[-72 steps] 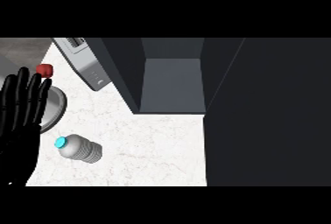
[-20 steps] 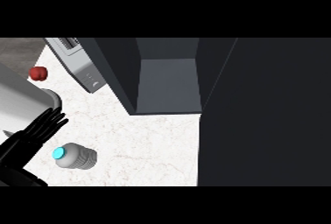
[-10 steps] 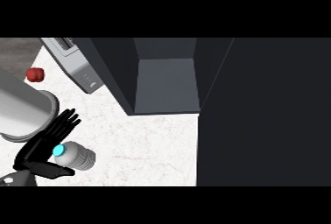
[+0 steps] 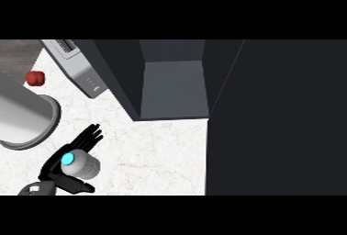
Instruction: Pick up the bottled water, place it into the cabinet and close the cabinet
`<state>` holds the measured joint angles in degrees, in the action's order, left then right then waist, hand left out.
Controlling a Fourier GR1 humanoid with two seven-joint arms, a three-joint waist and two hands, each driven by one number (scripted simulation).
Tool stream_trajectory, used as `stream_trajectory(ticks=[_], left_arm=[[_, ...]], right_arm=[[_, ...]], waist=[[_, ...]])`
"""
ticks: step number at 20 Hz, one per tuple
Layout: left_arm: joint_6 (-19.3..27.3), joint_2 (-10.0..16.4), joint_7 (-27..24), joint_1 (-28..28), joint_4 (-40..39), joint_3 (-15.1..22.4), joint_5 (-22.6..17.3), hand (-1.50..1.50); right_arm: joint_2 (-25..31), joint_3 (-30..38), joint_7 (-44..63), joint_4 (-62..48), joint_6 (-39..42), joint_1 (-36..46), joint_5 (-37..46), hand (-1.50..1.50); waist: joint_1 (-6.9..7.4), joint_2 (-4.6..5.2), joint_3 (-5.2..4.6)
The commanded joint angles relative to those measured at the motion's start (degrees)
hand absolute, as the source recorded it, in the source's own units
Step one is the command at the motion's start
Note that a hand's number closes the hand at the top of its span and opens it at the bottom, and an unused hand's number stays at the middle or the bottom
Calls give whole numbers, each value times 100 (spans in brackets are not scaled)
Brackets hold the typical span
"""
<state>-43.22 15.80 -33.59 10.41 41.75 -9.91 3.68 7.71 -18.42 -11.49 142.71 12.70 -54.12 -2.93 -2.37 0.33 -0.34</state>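
The bottled water (image 4: 82, 165) is a clear ribbed bottle with a cyan cap (image 4: 68, 159), standing on the white marble counter (image 4: 156, 151) at the lower left. My left hand (image 4: 59, 170) is right at it. Its straight fingers (image 4: 86, 137) reach past the bottle's far side, and its thumb (image 4: 76, 186) lies along the near side. The fingers are not curled round the bottle. The dark cabinet (image 4: 173, 87) stands open at the top centre, showing a grey inner shelf. Its door (image 4: 278, 119) fills the right side. My right hand is out of sight.
A large grey metal pot (image 4: 24, 120) sits left of the bottle. Behind it lies a small red object (image 4: 35, 78). A silver toaster-like appliance (image 4: 82, 69) stands against the cabinet's left wall.
My left hand has swung from upright at the left edge down and rightwards until it brackets the bottle. The hand has moved off the pot, so more of it shows.
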Motion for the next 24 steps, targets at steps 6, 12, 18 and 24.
stream_trajectory(ticks=[6,12,18,24], left_arm=[[-597,-104,-1485,-7,-776,298,-30,150],[-987,-85,-1165,362,-1353,249,-438,150],[-574,-246,-1410,440,-1430,253,-574,150],[2524,-1529,-1742,25,-1002,-510,-1099,150]], right_arm=[[113,-85,168,691,-35,-282,-38,-150],[196,180,-179,386,83,-478,-245,-150],[186,80,-161,417,33,-511,-121,-150],[102,52,-218,272,-74,-452,-4,-150]], waist=[[45,9,-9],[-25,-4,4],[58,-3,5],[214,-39,24]])
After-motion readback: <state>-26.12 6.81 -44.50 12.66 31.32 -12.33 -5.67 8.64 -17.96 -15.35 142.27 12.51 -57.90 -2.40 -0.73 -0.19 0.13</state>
